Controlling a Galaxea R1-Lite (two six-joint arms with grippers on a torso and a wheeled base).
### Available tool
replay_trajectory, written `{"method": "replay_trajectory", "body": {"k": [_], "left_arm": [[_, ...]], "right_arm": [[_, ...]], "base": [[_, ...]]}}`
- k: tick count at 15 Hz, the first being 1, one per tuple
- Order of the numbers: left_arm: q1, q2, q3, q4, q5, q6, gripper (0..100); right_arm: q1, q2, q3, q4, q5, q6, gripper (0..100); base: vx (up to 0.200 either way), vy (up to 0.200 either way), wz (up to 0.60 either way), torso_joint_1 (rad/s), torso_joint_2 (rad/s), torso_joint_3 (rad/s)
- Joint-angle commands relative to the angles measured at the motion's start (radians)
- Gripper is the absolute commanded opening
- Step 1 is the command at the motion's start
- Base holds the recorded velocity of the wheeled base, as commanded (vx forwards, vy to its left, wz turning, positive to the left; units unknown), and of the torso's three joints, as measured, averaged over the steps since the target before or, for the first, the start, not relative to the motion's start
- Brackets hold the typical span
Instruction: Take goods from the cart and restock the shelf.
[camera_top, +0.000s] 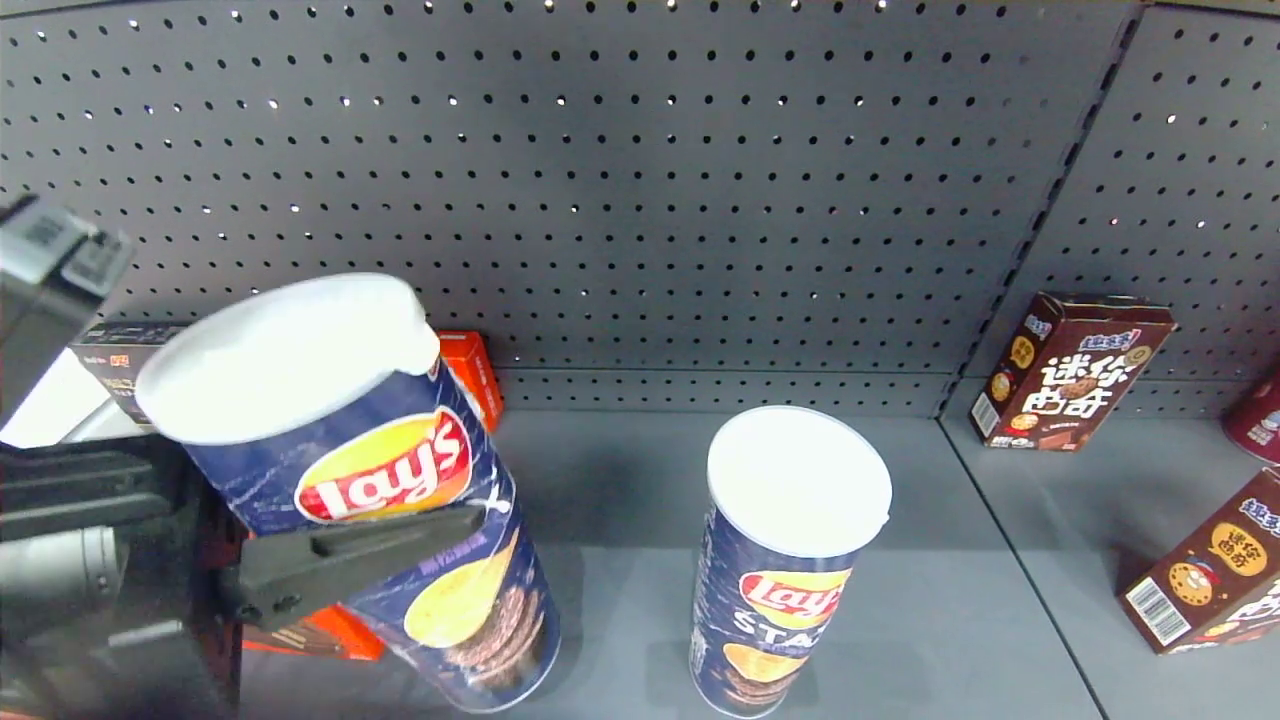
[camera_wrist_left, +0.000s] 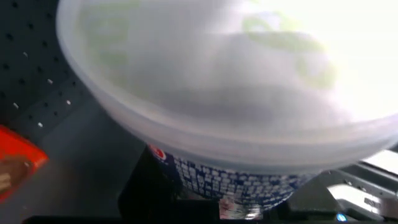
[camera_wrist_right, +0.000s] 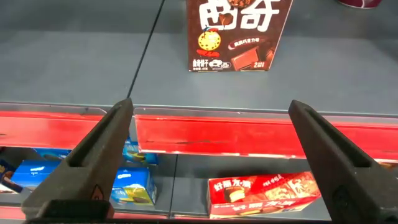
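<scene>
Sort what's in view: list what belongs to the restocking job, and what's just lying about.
Job: chip can held by left gripper; second chip can standing on the shelf.
Lying about: two brown biscuit boxes; orange box behind the held can.

left can (camera_top: 380, 470): navy, white marbling, red-yellow logo, white lid | right can (camera_top: 775, 610): navy, red-yellow logo, white lid | pegboard (camera_top: 650, 200): dark grey, dotted with holes | shelf (camera_top: 620, 500): plain grey | cookie box 1 (camera_top: 1075, 375): brown, white lettering | cookie box 2 (camera_top: 1205, 575): brown, yellow badge | small box (camera_top: 478, 372): orange-red | price rail (camera_wrist_right: 249, 134): red | lower packs (camera_wrist_right: 134, 186): blue | right gripper (camera_wrist_right: 210, 106): black
</scene>
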Motion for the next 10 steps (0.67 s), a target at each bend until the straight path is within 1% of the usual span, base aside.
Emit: {"method": "replay_trajectory", "body": {"k": [1,2,4,8,10], "left_arm": [[0.002,0.061,-0.093,0.007,0.004,-0.002,0],[-0.007,0.089,-0.141,0.013,0.005,-0.002,0],[-0.030,0.132,-0.185,0.013,0.025,0.003,0],[-0.007,0.225,-0.244,0.022,0.028,0.006,0],[0.004,0.282,-0.299,0.022,0.019,0.004,0]], "right_arm": [[-0.001,0.002,0.000,0.000,0.001,0.000,100],[0.001,0.002,0.000,0.000,0.001,0.000,100],[-0.001,0.002,0.000,0.000,0.001,0.000,100],[0.001,0.002,0.000,0.000,0.001,0.000,100],[-0.001,0.002,0.000,0.000,0.000,0.000,100]], "base": [[0.000,0.000,0.00,0.000,0.00,0.000],[0.000,0.000,0.00,0.000,0.00,0.000],[0.000,0.000,0.00,0.000,0.00,0.000],[0.000,0.000,0.00,0.000,0.00,0.000],[0.000,0.000,0.00,0.000,0.00,0.000]]}}
